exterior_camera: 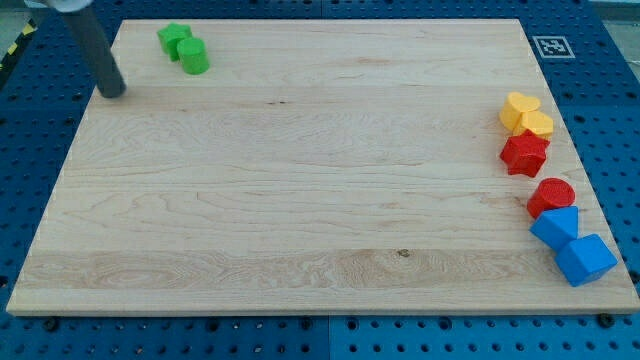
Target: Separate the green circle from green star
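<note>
The green star (173, 38) and the green circle (194, 57) sit touching each other at the view's top left of the wooden board (300, 180); the circle is just below and right of the star. My tip (113, 91) rests near the board's left edge, below and to the left of both green blocks, apart from them.
Along the right edge stand a yellow heart (518, 108), a yellow block (537, 124), a red star (524, 153), a red circle (551, 196) and two blue blocks (556, 227) (585, 259). A marker tag (549, 46) lies off the board's top right corner.
</note>
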